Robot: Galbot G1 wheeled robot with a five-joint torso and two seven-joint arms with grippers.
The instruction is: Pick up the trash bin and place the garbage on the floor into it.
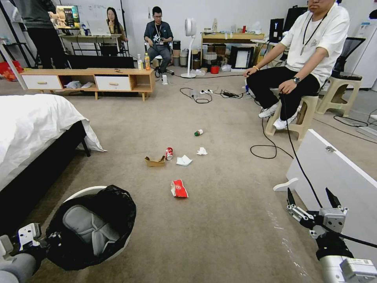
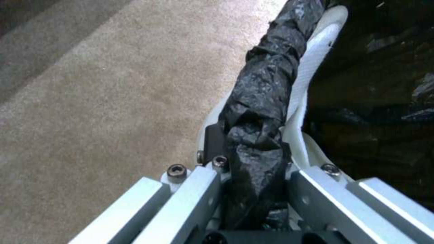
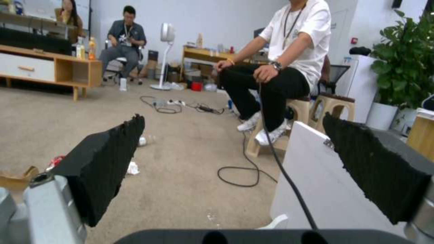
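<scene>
Holding the trash bin (image 1: 92, 224) with my left gripper (image 1: 43, 240), low at the near-left of the floor (image 1: 220, 220), just off the foot of the bed (image 1: 35, 125). Fingers (image 2: 312, 193) are clamped on the bin's rim with the black bag (image 2: 262, 101) bunched between them; the bin is tilted, mouth facing up and toward me, grey inside visible.

Right gripper (image 1: 312, 202) hangs at the near-right, fingers (image 3: 104, 159) spread wide, nothing in them, just beside a white board (image 1: 333, 177) leaning there.

Garbage spread mid-floor, all well apart from both grippers:
- red snack wrapper (image 1: 179, 188), nearest to me
- torn brown cardboard (image 1: 155, 161), red soda can (image 1: 169, 153) just beside it
- two white tissues (image 1: 183, 160), one a little farther out than the other
- small green-capped bottle (image 1: 198, 132), farthest away

Black cable (image 1: 267, 149) loops on the floor on the right, past the tissues.
</scene>
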